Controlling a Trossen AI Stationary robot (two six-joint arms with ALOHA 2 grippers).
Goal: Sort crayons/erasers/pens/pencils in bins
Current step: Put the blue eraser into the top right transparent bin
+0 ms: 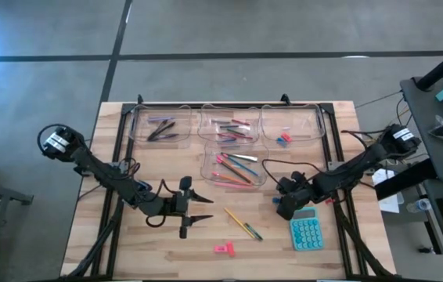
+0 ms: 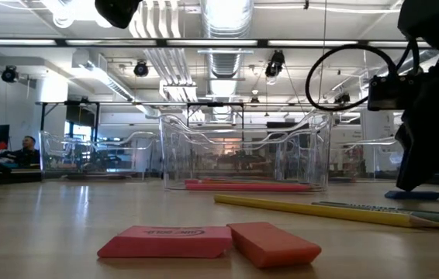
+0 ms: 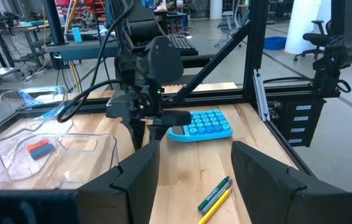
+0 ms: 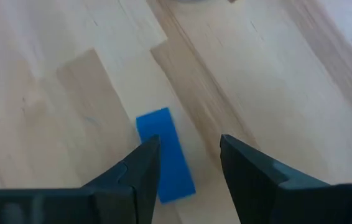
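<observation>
Blue eraser (image 4: 165, 155), flat on the wood at lower centre of the right wrist view: right gripper (image 4: 188, 163) unclenched, one finger overlapping it, best centred before closing; left gripper (image 1: 196, 207) spread, idle at lower left

I'm looking at a robotics lab or workshop: exposed ceiling ducts (image 2: 227, 31) and track lights over a concrete floor (image 1: 49, 86), black-framed workbenches (image 3: 14, 31), office chairs (image 3: 325, 37), and a person sitting at a desk (image 2: 27, 151) across the open hall.
</observation>
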